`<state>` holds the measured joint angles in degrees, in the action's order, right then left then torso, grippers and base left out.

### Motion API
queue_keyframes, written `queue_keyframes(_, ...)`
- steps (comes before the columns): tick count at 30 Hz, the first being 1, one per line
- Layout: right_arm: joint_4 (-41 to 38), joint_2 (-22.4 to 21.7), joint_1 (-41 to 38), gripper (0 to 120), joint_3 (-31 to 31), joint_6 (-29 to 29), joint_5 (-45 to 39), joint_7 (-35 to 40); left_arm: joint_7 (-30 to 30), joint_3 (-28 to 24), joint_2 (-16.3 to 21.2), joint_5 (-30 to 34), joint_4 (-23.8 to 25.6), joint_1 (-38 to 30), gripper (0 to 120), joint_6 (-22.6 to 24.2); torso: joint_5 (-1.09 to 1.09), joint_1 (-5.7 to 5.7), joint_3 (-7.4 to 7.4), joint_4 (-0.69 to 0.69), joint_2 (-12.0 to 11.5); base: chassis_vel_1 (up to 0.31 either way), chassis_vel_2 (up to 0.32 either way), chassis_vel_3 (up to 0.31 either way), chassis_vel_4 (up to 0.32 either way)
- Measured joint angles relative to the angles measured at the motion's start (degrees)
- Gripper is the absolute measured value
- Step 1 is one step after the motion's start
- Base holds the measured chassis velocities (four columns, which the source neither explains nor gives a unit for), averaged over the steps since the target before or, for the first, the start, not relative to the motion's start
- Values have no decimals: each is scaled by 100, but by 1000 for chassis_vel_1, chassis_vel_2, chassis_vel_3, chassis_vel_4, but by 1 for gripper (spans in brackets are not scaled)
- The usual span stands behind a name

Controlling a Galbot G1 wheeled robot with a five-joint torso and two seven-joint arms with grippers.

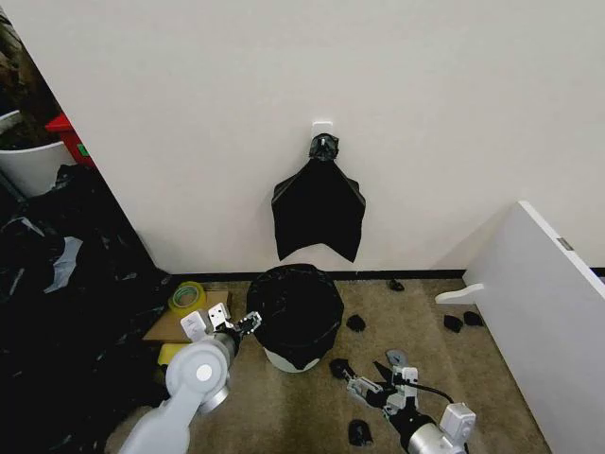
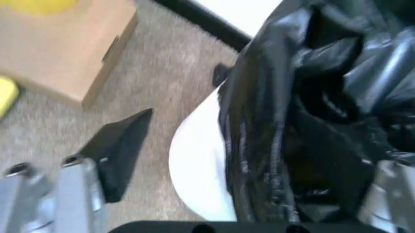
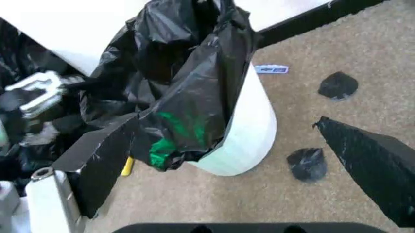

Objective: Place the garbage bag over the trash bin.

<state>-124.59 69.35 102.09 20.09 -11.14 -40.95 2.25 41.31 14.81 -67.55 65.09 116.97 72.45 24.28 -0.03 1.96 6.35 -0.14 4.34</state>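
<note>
The round white trash bin (image 1: 286, 358) stands on the carpet near the wall, and the glossy black garbage bag (image 1: 294, 305) is draped over its top and down its sides. My left gripper (image 1: 244, 324) is at the bin's left side, open; in the left wrist view the bin's white wall (image 2: 198, 165) and the bag (image 2: 311, 116) lie between its spread fingers (image 2: 120, 148). My right gripper (image 1: 364, 380) hovers open low at the bin's front right, apart from it. The right wrist view shows the bag (image 3: 188, 82) hanging loosely over the bin (image 3: 250, 136).
A flat black bag bunch (image 1: 319, 210) hangs from a wall hook above the bin. A heap of black plastic (image 1: 66, 312) fills the left. A cardboard box (image 1: 175, 326) and yellow tape roll (image 1: 187, 296) sit left of the bin. Black scraps (image 1: 355, 323) dot the carpet; a white board (image 1: 548, 312) leans right.
</note>
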Motion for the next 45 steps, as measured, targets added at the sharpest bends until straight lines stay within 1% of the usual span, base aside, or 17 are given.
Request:
queue_keyframes(1,2,73,1,100,31,94,108,9,-392,9,45,-479,114,139,98,-255,-1,0,0,-1,0,0,0,0,0)
queue_keyframes(2,2,73,1,100,31,94,108,9,-392,9,45,-479,114,139,98,-255,-1,0,0,-1,0,0,0,0,0)
queue_keyframes(4,19,164,6,100,70,357,328,15,-896,19,86,-1127,233,325,100,-628,0,0,0,0,0,0,0,0,0)
queue_keyframes(5,57,266,31,100,108,731,595,-10,-1319,43,109,-1966,292,538,100,-1127,0,0,0,0,0,0,0,0,0)
queue_keyframes(6,57,266,31,100,108,731,595,-10,-1319,43,109,-1966,292,538,100,-1127,0,0,0,0,0,0,0,0,0)
queue_keyframes(7,100,373,67,100,142,1068,946,-28,-1512,66,97,-2688,284,706,100,-1592,0,0,0,1,0,0,0,0,0)
queue_keyframes(8,130,443,91,100,156,1279,1173,-36,-1576,81,76,-3044,255,799,100,-1861,0,0,-1,0,0,0,0,0,0)
queue_keyframes(10,266,715,181,100,194,2067,2052,-44,-1761,143,-9,-4220,96,1183,100,-2781,-2,0,0,0,0,0,0,0,0)
queue_keyframes(11,266,715,181,100,194,2067,2052,-44,-1761,143,-9,-4220,96,1183,100,-2781,-2,0,0,0,0,0,0,0,0)
queue_keyframes(13,448,998,223,100,342,2778,2896,-108,-1876,271,-108,-5234,-66,1620,100,-3566,1,-1,-1,-1,0,0,0,0,0)
queue_keyframes(14,537,1188,240,100,479,3144,3441,-166,-1894,394,-195,-5823,-201,1909,100,-4115,-1,0,-1,2,0,0,0,0,0)
queue_keyframes(15,537,1188,240,100,479,3144,3441,-166,-1894,394,-195,-5823,-201,1909,100,-4115,-1,0,-1,2,0,0,0,0,0)
queue_keyframes(17,516,1449,307,100,590,3535,4018,-206,-1915,561,-332,-6400,-279,2355,100,-4816,0,0,-1,-1,0,0,0,0,0)
queue_keyframes(21,355,1560,386,100,642,3683,4275,-132,-1969,664,-450,-6545,-103,2840,100,-5126,-1,-1,-1,1,0,0,0,0,0)
queue_keyframes(26,154,1704,404,100,759,3626,4354,-31,-1968,769,-572,-6621,223,3341,100,-5263,1,-1,-1,0,0,0,0,0,0)
queue_keyframes(34,34,1712,305,100,749,3216,4154,-5,-2047,656,-670,-6626,222,3227,100,-5111,-1,0,0,-1,0,0,0,0,0)
queue_keyframes(45,13,1897,374,100,548,3539,4326,-73,-2008,703,-779,-6620,315,3292,100,-5096,0,0,0,0,0,0,0,0,0)
